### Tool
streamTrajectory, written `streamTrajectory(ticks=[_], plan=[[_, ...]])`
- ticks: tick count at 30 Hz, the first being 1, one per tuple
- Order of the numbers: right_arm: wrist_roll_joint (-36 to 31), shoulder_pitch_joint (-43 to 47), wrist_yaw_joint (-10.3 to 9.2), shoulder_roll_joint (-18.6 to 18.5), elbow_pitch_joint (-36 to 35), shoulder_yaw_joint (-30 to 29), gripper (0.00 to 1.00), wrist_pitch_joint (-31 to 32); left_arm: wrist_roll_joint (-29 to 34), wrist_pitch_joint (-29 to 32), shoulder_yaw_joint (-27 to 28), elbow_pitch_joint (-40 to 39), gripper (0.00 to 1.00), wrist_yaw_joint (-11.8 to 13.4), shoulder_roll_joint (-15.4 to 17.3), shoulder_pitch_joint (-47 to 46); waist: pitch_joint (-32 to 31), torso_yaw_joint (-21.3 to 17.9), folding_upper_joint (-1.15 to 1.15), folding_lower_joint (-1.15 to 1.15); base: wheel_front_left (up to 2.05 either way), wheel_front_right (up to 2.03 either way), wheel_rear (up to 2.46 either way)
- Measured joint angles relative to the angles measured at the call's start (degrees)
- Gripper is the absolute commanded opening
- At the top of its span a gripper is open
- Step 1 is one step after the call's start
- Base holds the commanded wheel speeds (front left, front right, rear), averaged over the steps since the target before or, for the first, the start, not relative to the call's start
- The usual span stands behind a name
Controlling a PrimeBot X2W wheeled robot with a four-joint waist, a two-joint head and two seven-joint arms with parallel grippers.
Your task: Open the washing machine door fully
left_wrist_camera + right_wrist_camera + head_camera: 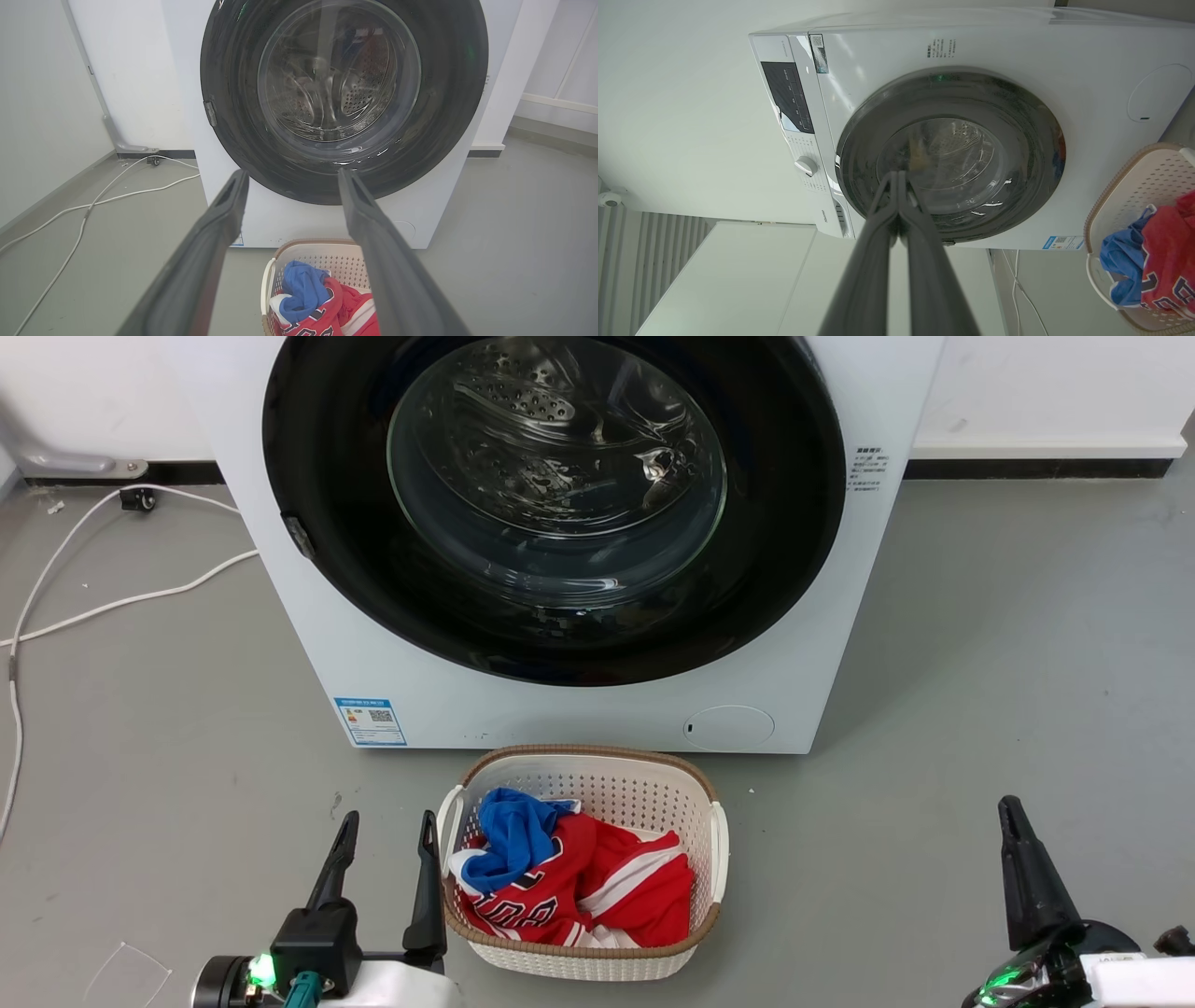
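Observation:
The white washing machine [308,644] stands ahead on the floor. Its washing machine door [327,448], a glossy black disc with a clear glass bowl at its centre, lies flat against the front, closed; a small latch tab sits at its left rim. The same door [224,70] appears in the left wrist view, and the door [1031,140] appears turned sideways in the right wrist view. My left gripper [387,826] is low at the lower left, open and empty, well short of the machine. My right gripper [1013,812] is at the lower right, its fingers pressed together, holding nothing.
A white laundry basket [597,775] with a brown woven rim holds red and blue clothes right in front of the machine, between my grippers. White cables [112,602] trail over the grey floor on the left. A wall runs behind the machine.

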Motion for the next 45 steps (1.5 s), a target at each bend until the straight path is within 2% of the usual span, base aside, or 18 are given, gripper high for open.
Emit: streamTrajectory(ticks=[14, 23, 33, 38, 45], plan=[[-0.7, -0.8, 0.00, 0.5, 0.9, -1.1, 0.00, 0.5, 0.1, 0.0, 0.1, -0.5, 1.00, 0.2, 0.0, -0.2, 1.1, 0.1, 0.00, 0.00, 0.00, 0.00, 0.00], [3.0, -10.4, -0.01, -0.1, 3.9, -8.6, 0.00, 3.3, 1.1, 0.0, 0.4, -1.8, 1.00, -0.1, 0.0, -3.7, 5.8, 0.3, 0.00, 0.00, 0.00, 0.00, 0.00], [4.5, -27.8, 0.00, -6.7, 11.6, -13.5, 0.00, 10.2, 2.2, 0.0, 2.0, -3.8, 1.00, -1.5, 0.0, -9.8, 13.9, 0.7, 0.00, 0.00, 0.00, 0.00, 0.00], [4.6, -37.5, -0.01, -10.3, 17.2, -13.2, 0.00, 13.1, 2.4, 0.0, 2.2, -4.8, 1.00, -1.9, 0.0, -13.1, 18.2, 1.1, 0.00, 0.01, 0.00, 0.00, 0.00], [2.9, -50.7, -0.01, -14.5, 24.8, -9.7, 0.00, 17.4, 2.6, 0.0, 2.2, -6.1, 1.00, -2.0, 0.0, -16.3, 24.2, 2.0, 0.00, 0.01, 0.00, 0.00, 0.00]])
